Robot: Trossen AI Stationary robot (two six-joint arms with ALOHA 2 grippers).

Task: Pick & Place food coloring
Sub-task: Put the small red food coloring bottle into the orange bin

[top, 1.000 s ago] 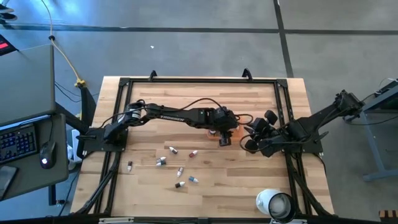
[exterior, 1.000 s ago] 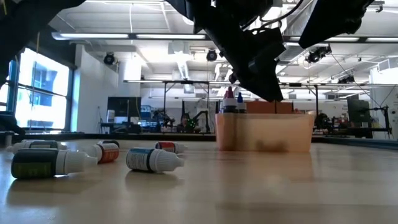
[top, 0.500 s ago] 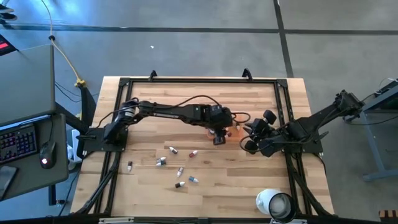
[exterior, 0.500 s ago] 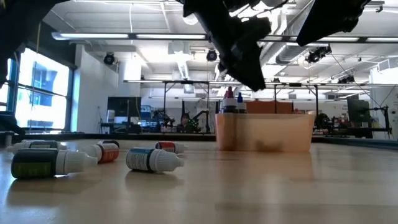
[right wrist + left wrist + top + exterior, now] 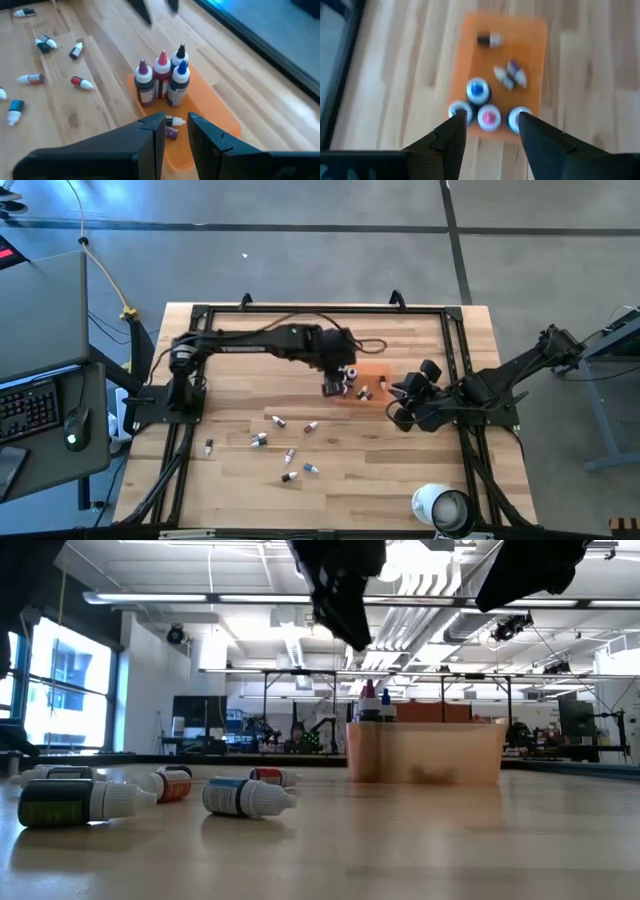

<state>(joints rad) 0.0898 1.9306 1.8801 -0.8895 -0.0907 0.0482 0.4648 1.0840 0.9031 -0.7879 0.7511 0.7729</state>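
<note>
The orange tray (image 5: pixel 368 383) lies right of the table's centre. Several food coloring bottles (image 5: pixel 162 82) stand upright at one end of it, and three more (image 5: pixel 510 75) lie on its floor. More food coloring bottles (image 5: pixel 288 450) lie on their sides on the wood near the table's front left. My left gripper (image 5: pixel 491 120) hangs open high over the tray's left end, nothing between its fingers. My right gripper (image 5: pixel 176 130) waits to the right of the tray, a narrow gap between its fingers and nothing in it.
A large white roll (image 5: pixel 440 508) stands at the table's near right corner. A black frame (image 5: pixel 320 310) runs around the tabletop. In the low view the loose bottles (image 5: pixel 245 797) lie left of the tray (image 5: pixel 425 752); bare wood lies in front of it.
My left gripper has risen from just above the tray and drawn back toward the table's left edge, staying open. The bottles in the tray and on the table have kept their places.
</note>
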